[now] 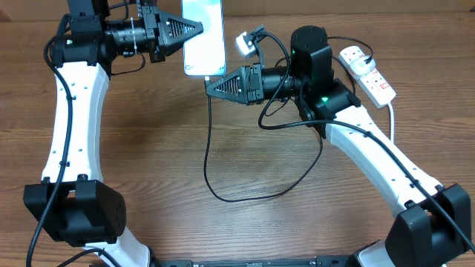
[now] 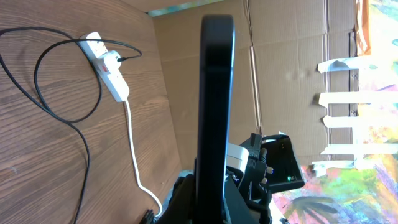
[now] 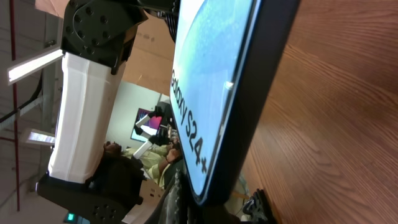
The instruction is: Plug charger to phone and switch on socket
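1. My right gripper [image 1: 210, 84] is pressing together on the connector end of the charger [image 1: 207, 148]. The black cable is leaving straight from my fingertips, though the connector tip itself is hidden.
2. My left gripper [image 1: 197, 30] is pinching the phone [image 1: 206, 37] by one long edge. It is holding the phone above the table [image 1: 148, 148] with the screen facing up and the "Galaxy S24" end pointing towards my right gripper.
3. The step in hand, as I am judging it, is the plugging-in. My right fingertips are sitting just beside the phone's lower short edge, and I cannot tell whether the connector is seated.
4. The charger is looping across the table towards the socket [image 1: 369, 73], which is lying well apart on my right. A plug appears to be sitting in one outlet; the state of the red switches is too small to tell.
5. The next move is calling for fine alignment with the port. That means a straight push along the phone's long axis while my left gripper is bracing it. Only after that am I expecting to free a gripper for the socket switch
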### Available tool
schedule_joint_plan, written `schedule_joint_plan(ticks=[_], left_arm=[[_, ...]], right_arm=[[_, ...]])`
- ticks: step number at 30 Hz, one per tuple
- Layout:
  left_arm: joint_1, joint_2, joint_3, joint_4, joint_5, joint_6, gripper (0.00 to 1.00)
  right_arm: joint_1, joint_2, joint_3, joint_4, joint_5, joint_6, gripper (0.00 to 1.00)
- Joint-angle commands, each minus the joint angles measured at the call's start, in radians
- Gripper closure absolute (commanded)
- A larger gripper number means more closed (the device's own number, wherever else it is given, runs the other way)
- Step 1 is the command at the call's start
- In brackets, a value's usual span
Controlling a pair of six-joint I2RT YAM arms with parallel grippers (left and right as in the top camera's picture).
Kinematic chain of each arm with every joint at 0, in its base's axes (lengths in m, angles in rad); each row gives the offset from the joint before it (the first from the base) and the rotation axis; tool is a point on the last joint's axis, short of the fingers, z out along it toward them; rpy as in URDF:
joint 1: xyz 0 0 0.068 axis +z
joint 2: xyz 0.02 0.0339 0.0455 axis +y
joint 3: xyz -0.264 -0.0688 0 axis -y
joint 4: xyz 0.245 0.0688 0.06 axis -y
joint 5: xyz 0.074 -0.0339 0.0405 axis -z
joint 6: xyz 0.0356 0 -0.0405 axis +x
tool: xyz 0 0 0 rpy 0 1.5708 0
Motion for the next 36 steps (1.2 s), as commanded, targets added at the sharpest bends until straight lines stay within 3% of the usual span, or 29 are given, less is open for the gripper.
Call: schedule_joint_plan(ticks=[1, 36], left_arm=[[-0.007, 0.002, 0.015, 0.006, 0.031, -0.003, 0.96], [-0.015, 0.002, 0.015, 0.003, 0.082, -0.002, 0.96]], right_arm=[[0.008, -0.025, 0.002, 0.010, 0.009, 0.002, 0.96], [0.008, -0.025, 0.002, 0.064, 0.035, 0.036, 0.96]])
